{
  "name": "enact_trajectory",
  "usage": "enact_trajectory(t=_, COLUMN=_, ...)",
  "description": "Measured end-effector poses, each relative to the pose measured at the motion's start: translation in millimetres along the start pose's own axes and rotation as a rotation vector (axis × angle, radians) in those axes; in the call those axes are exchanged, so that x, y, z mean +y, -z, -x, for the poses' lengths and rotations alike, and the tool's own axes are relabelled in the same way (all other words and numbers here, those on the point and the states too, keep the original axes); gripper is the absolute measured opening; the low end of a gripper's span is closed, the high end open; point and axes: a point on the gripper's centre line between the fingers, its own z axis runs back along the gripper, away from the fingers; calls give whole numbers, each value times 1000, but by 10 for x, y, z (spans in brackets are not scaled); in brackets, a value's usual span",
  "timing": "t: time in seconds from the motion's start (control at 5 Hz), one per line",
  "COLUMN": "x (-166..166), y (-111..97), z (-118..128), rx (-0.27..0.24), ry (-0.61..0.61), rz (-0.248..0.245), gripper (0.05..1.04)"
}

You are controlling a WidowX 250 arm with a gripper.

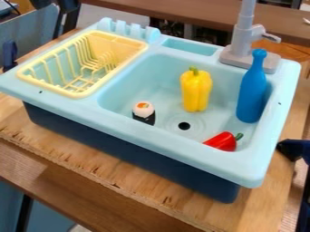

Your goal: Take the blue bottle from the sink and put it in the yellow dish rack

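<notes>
A yellow bell pepper (196, 90) stands upright in the light blue sink basin (136, 77), toward its back. To its right, a blue bottle (252, 88) leans against the basin's right wall. The sushi roll (144, 113), white on top with a black wrap, sits at the basin's front left. A red pepper (223, 141) with a green stem lies at the front right, partly hidden by the front rim. Between these two is the round black drain (184, 126).
On the sink's left side sits a yellow dish rack (80, 94). A grey faucet (243, 45) rises from the back right corner. The sink unit stands on a wooden table (139, 190). A dark object (294, 150) is at the right edge.
</notes>
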Motion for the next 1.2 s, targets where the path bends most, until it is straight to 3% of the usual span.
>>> enact_trajectory(t=0.2, x=-3, y=119, z=-5, rx=25, ry=-5, rz=19, gripper=1000)
enact_trajectory(t=0.4, x=-469, y=272, z=-127, rx=4, ry=96, rz=35, gripper=1000)
enact_trajectory(t=0.6, x=-1040, y=286, z=-166, rx=-67, ry=205, rz=13, gripper=1000)
enact_trajectory(t=0.8, x=-1466, y=381, z=-188, rx=-106, ry=302, rz=17, gripper=999)
enact_trajectory(t=1.0, x=-1855, y=508, z=-307, rx=-118, ry=328, rz=50, gripper=1000)
enact_trajectory(t=1.2, x=-1983, y=512, z=-459, rx=-149, ry=357, rz=95, gripper=1000)
